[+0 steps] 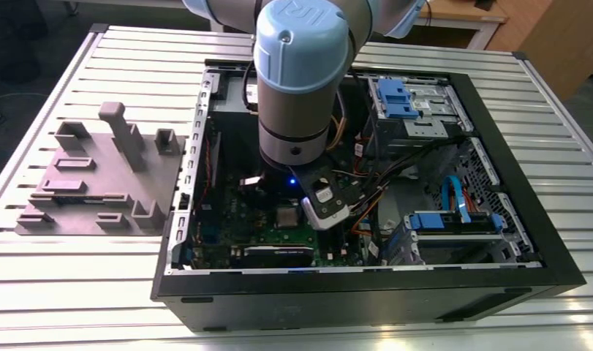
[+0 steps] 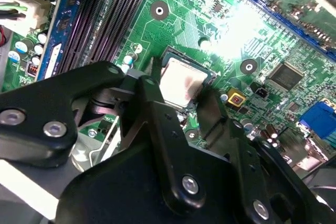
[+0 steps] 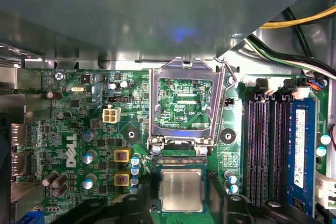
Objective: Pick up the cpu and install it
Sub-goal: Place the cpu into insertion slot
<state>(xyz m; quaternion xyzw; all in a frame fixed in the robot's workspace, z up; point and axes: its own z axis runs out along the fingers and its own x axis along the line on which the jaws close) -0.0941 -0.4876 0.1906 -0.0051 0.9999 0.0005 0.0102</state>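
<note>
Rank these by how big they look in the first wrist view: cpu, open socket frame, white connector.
1. open socket frame, largest
2. cpu, clearly smaller
3. white connector, smallest

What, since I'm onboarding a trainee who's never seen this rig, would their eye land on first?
The arm, with its big pale-blue joint, hanging over the open black computer case in the middle of the exterior view. Next, in both wrist views, the shiny silver cpu lying on the green motherboard, right beside the open metal socket frame.
</note>
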